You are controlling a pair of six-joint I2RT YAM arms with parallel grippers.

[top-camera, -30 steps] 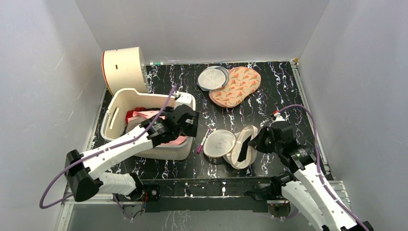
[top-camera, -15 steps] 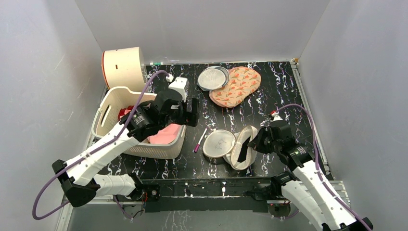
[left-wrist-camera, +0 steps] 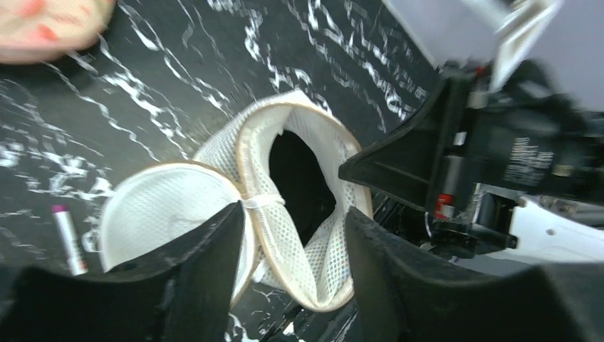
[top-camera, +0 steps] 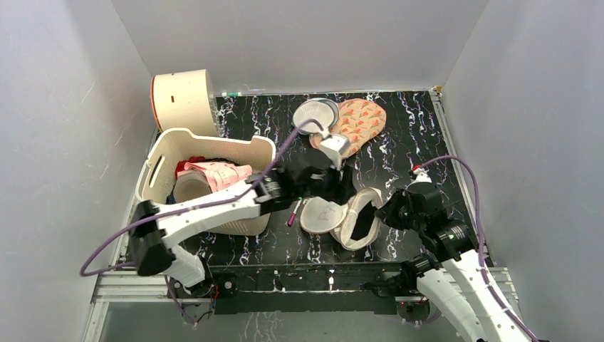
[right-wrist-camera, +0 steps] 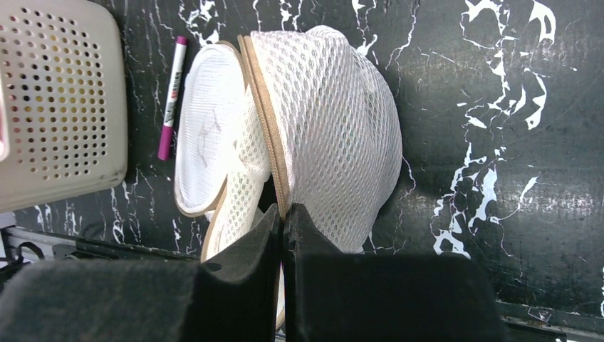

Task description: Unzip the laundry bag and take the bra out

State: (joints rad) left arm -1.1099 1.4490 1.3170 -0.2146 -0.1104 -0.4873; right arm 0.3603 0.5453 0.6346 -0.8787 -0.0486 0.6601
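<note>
The beige mesh laundry bag (top-camera: pixel 326 216) lies open at the table's near middle, its two halves spread and its dark inside showing in the left wrist view (left-wrist-camera: pixel 303 178). My right gripper (top-camera: pixel 388 212) is shut on the bag's tan zipper rim (right-wrist-camera: pixel 274 153), pinching it between the fingertips (right-wrist-camera: pixel 283 217). My left gripper (top-camera: pixel 340 191) is open and empty, hovering just above the bag, with the jaws either side of the open half (left-wrist-camera: pixel 295 217). Pink clothing lies in the white basket, outside the bag.
The white perforated basket (top-camera: pixel 214 141) holding clothes stands at the left (right-wrist-camera: pixel 57 100). A pink marker (top-camera: pixel 294 212) lies between basket and bag. A grey round mesh pouch (top-camera: pixel 315 115) and an orange-patterned pouch (top-camera: pixel 354 127) lie at the back. A beige round box (top-camera: pixel 183 100) stands at the back left.
My left gripper has risen out of the basket and swung right to hover over the open bag. The pink clothing stays in the basket. My right gripper keeps its hold.
</note>
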